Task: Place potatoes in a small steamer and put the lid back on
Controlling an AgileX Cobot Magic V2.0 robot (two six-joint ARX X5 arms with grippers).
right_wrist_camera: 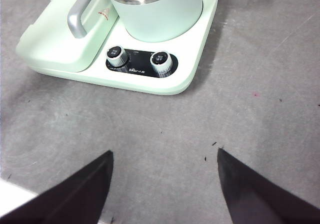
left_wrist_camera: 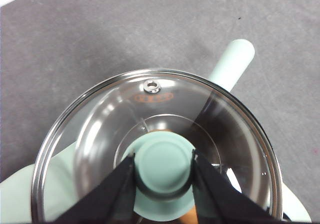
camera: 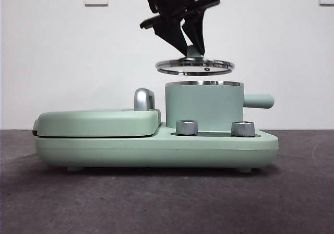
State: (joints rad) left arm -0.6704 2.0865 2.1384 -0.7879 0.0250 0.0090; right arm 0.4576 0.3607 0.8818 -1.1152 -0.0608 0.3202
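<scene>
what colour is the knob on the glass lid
Mint green, clearest in the left wrist view: lid knob.

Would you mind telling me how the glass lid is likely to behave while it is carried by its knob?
Probably rigid: the lid hangs almost level from the left gripper, shut on its green knob. Being glass with a steel rim, it is likely fragile if dropped. The smooth round knob might slip or swivel.

Our left gripper [left_wrist_camera: 164, 170] hangs jaws-down from twelve o'clock, clamped on the lid's knob [left_wrist_camera: 164, 165]. Our right gripper [right_wrist_camera: 165, 184] waits apart, jaws partly open.
</scene>
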